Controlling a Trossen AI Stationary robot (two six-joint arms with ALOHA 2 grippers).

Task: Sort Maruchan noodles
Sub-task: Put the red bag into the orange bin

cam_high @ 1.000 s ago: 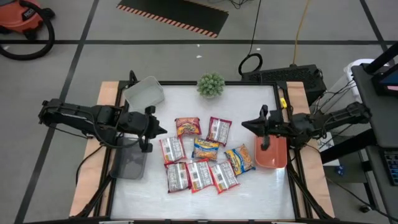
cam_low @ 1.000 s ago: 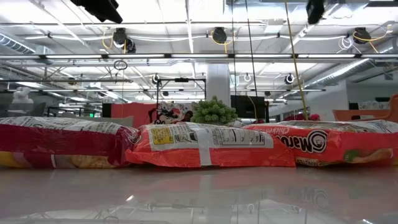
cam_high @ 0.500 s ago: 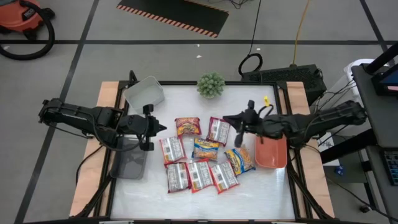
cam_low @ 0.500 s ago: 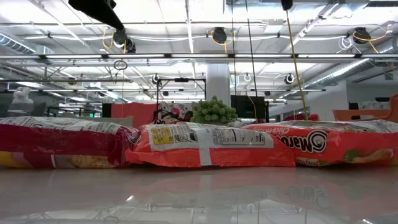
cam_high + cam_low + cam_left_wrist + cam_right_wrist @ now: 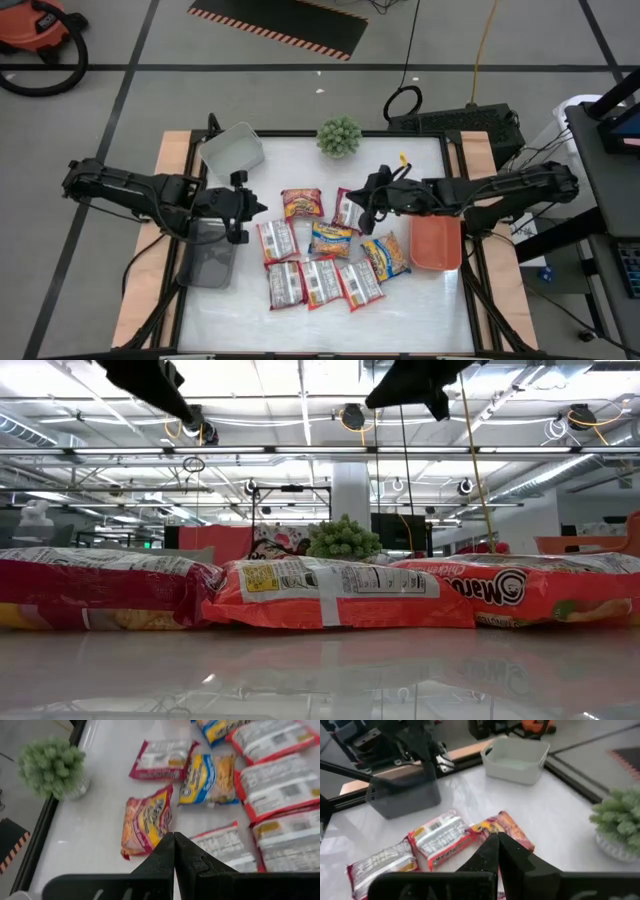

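Two dark robot arms reach inward from opposite sides, both raised; the left gripper point(image 5: 243, 205) and right gripper point(image 5: 367, 205) point toward each other, fingers pressed together

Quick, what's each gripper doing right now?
Left gripper: jaws shut, holding nothing.
Right gripper: jaws shut, holding nothing.

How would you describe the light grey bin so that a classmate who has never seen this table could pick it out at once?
Start at the small green potted plant on the table's far edge. Along that same edge, towards the left arm's side, an open bin sits at the corner: the light grey bin. The darker grey bin is nearer and lower down that side, and the orange bin lies on the opposite side.
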